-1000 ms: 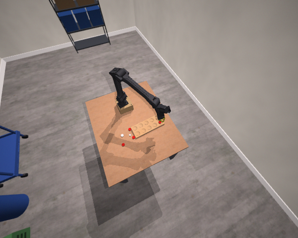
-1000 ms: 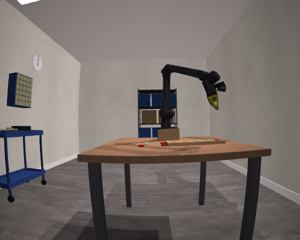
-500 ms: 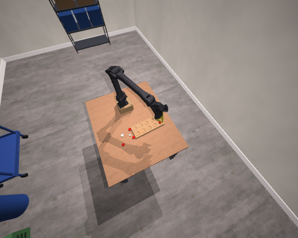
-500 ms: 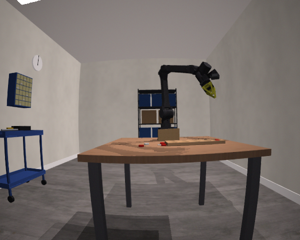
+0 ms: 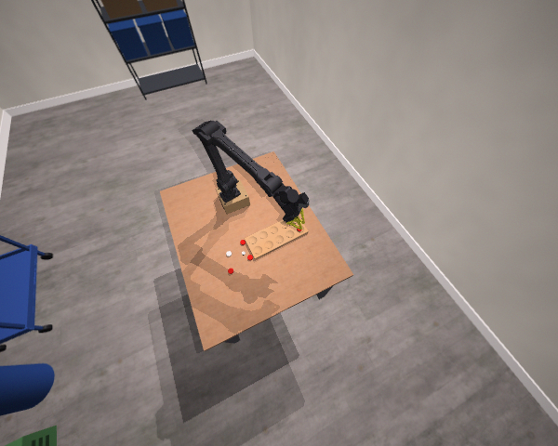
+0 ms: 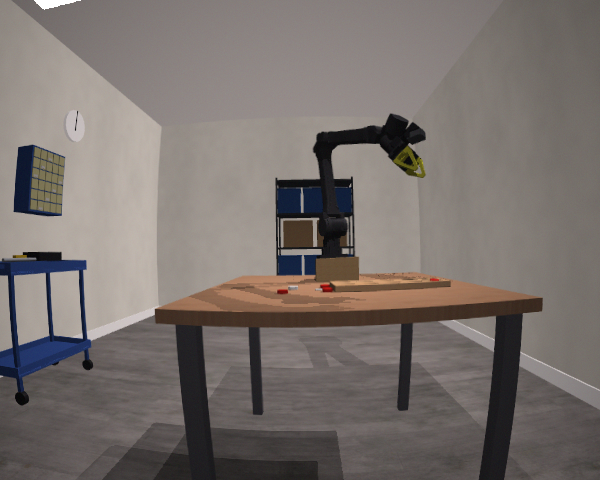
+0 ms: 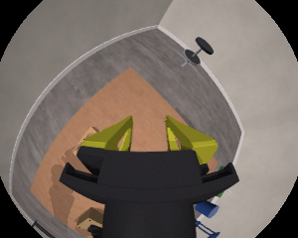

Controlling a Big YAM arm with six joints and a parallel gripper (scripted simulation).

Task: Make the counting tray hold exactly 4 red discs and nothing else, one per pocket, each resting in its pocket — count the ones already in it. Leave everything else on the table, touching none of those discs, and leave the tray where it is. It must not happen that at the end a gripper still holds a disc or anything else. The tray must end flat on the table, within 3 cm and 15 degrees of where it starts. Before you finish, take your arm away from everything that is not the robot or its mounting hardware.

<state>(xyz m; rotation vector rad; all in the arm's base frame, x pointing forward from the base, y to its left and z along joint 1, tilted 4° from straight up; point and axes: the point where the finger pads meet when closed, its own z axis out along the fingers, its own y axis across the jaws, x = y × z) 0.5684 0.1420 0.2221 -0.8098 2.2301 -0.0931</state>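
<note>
red discs [image 5: 230, 270], yellow gripper [image 6: 413, 166]

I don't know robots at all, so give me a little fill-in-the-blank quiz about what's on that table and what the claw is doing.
1. The wooden counting tray now holds ____ red disc, in an end pocket.
2. Loose on the table beside the tray lie ____ red discs, such as this one.
3. The yellow-fingered gripper hangs high above the table, holding ____.
4. One loose disc is not red but ____.

Missing words: one; three; nothing; white
</note>
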